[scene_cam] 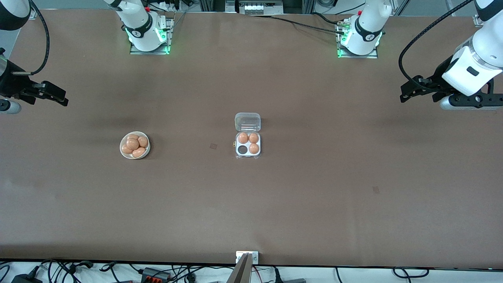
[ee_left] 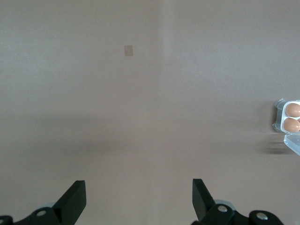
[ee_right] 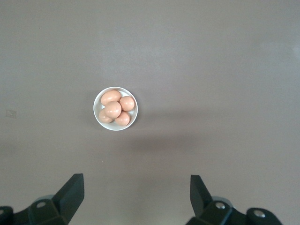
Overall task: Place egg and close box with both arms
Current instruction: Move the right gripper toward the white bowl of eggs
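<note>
Left gripper (ee_left: 136, 199): spread wide, waits over bare table.
Right gripper (ee_right: 136, 197): spread wide, up high.
Box (scene_cam: 248, 144): lid open, three eggs inside.

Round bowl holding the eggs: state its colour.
The round bowl is cream-white, clearest in the right wrist view.

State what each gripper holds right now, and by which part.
Nothing is held. The left gripper and the right gripper are both open and empty, up over bare table at their own ends.

Even, soft overhead light falls on the matte brown worktop (scene_cam: 314, 204), leaving faint blurred shadows and no glare; the front view is sharp, both wrist views slightly hazy.
</note>
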`<state>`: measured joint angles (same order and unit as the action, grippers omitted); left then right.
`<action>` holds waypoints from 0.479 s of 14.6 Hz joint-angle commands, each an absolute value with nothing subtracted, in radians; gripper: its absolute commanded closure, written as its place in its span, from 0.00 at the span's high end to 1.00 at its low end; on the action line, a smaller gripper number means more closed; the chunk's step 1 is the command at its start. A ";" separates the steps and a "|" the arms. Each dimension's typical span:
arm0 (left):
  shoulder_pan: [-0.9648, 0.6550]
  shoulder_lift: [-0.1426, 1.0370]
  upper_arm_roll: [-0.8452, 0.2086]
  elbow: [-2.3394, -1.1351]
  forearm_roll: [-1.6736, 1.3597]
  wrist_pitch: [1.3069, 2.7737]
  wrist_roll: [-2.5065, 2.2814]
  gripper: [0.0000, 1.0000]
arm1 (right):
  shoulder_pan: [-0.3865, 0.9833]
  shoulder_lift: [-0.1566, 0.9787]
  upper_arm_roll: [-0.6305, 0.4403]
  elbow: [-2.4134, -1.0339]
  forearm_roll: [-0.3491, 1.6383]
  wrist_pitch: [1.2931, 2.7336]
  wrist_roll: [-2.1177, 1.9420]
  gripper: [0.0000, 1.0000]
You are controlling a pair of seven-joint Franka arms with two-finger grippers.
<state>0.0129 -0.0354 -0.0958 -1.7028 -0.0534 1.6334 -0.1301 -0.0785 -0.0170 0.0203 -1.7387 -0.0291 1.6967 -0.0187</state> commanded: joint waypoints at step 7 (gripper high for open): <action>0.018 -0.031 -0.097 -1.681 -0.063 1.614 -0.104 1.00 | -0.083 -0.022 0.018 -1.759 -0.014 1.707 -0.043 1.00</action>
<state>0.0129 -0.0354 -0.0958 -1.7028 -0.0534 1.6333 -0.1295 -0.0785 -0.0169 0.0203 -1.7419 -0.0291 1.6958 -0.0192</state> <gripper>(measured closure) 0.000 0.000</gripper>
